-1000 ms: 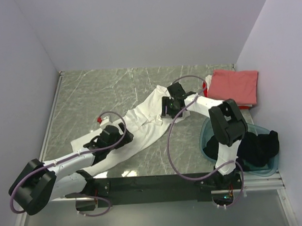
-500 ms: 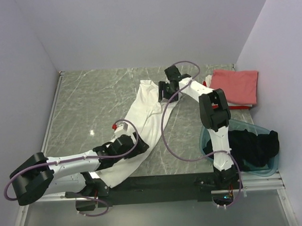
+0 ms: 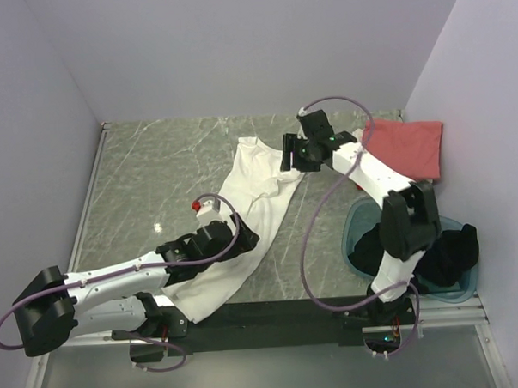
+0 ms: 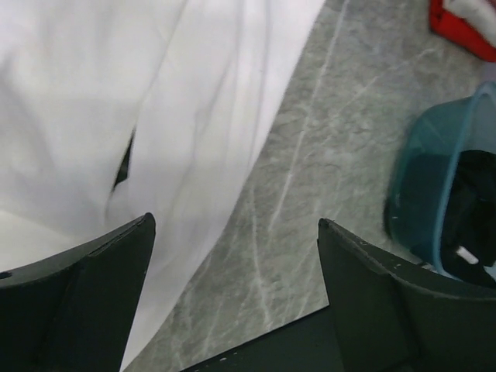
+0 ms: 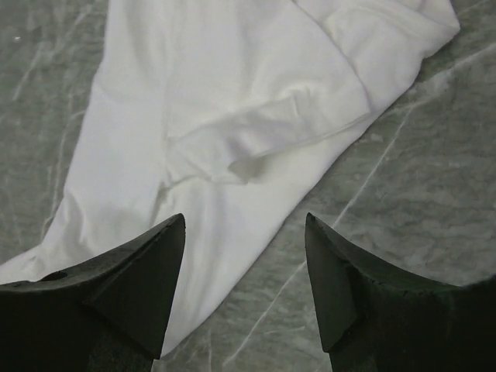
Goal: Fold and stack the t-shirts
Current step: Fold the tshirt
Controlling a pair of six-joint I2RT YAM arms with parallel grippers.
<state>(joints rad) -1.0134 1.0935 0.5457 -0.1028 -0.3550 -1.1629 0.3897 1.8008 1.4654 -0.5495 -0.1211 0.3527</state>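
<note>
A large white t-shirt (image 3: 259, 190) lies as a long crumpled strip from the table's back middle to the near edge. My left gripper (image 3: 244, 242) hovers open over its right edge, nothing between the fingers (image 4: 235, 225); the white cloth (image 4: 116, 101) fills the left of that view. My right gripper (image 3: 290, 154) is open above the shirt's far end (image 5: 232, 93), jaws empty (image 5: 245, 218). A folded salmon-pink t-shirt (image 3: 403, 149) lies at the back right on a red one (image 4: 457, 19). A black t-shirt (image 3: 451, 254) sits in the tub.
A translucent teal tub (image 3: 355, 228) stands at the right near edge, also visible from the left wrist (image 4: 418, 170). Grey walls close in the marble table (image 3: 154, 164) on the left, back and right. A black rail runs along the near edge.
The white shirt swung from a left-to-right diagonal to a nearly front-to-back strip. The right gripper moved back, still over the cloth. The left gripper moved right along the shirt's near part.
</note>
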